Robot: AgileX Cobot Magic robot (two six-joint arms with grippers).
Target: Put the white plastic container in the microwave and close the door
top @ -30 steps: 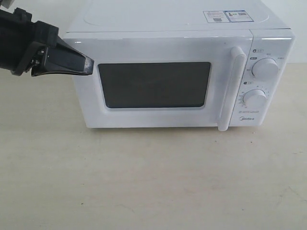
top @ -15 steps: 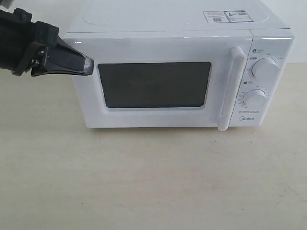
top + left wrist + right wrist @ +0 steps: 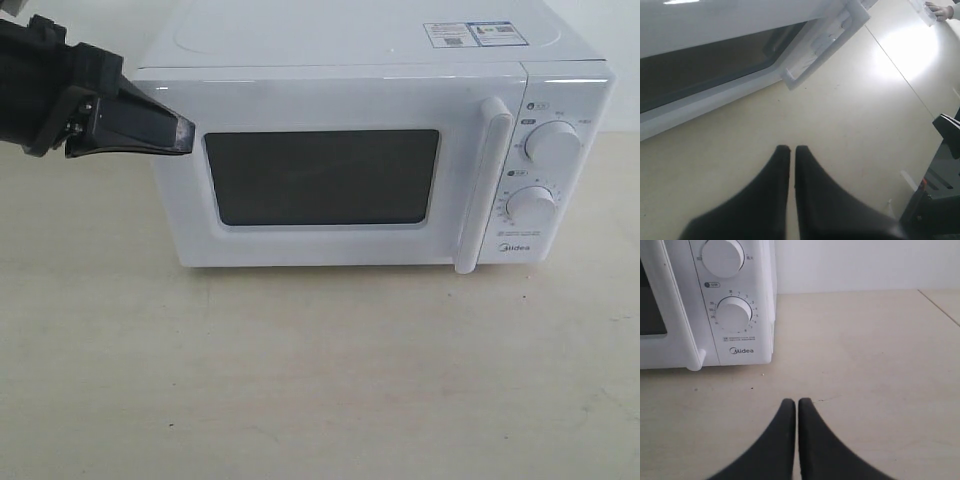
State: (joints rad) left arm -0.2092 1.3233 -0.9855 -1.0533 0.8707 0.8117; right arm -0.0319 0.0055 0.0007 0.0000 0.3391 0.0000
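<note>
A: Exterior view first: what should you watch?

B: Your left pincer [image 3: 186, 137], fingers pressed together and empty, hangs by the upper left corner of the door [image 3: 330, 100], which lies flush on the microwave [image 3: 300, 40]. Swing it carelessly and you could scrape or shove the microwave.

A: And the white plastic container?

B: Not visible anywhere. The dark window [image 3: 320, 178] hides the inside, so you might call the job finished wrongly. Your right pincer [image 3: 791, 402], likewise closed on nothing, hovers low, right of the lower knob [image 3: 734, 315].

A: Surroundings?

B: Pale, matte table [image 3: 320, 390], white wall [image 3: 865, 265] behind.
</note>
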